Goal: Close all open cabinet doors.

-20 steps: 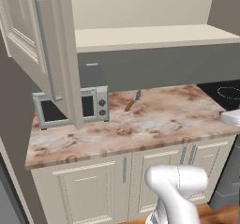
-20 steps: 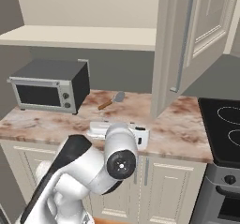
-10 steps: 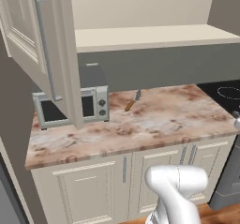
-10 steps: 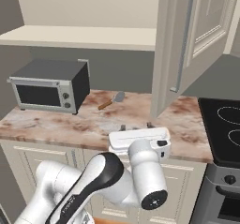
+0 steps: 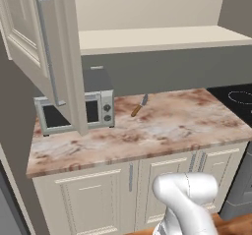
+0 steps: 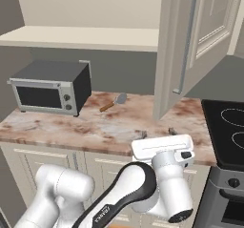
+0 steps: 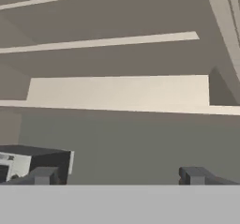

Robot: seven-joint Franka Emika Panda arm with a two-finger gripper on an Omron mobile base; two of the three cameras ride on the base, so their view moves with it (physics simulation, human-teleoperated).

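Looking first at what was closest, I saw the gripper (image 6: 157,133) low in front of the counter (image 6: 71,129), its jaws spread wide with nothing between them. In the hand view the two fingertips (image 7: 43,175) stood far apart at the bottom edge.

Beyond the jaws and to their left sat the toaster oven (image 6: 50,86), with a knife (image 6: 112,102) lying further back on the counter.

Above the jaws, and to their right, the cabinet door (image 6: 200,36) hung open, swung out over the counter. The other cabinet door (image 5: 37,47) was open too, high on the left side.

I judged such a door stiff and light, turning easily on its hinge. Pushing flat on the panel near the bar handle (image 6: 186,43) seemed better than gripping the smooth handle.
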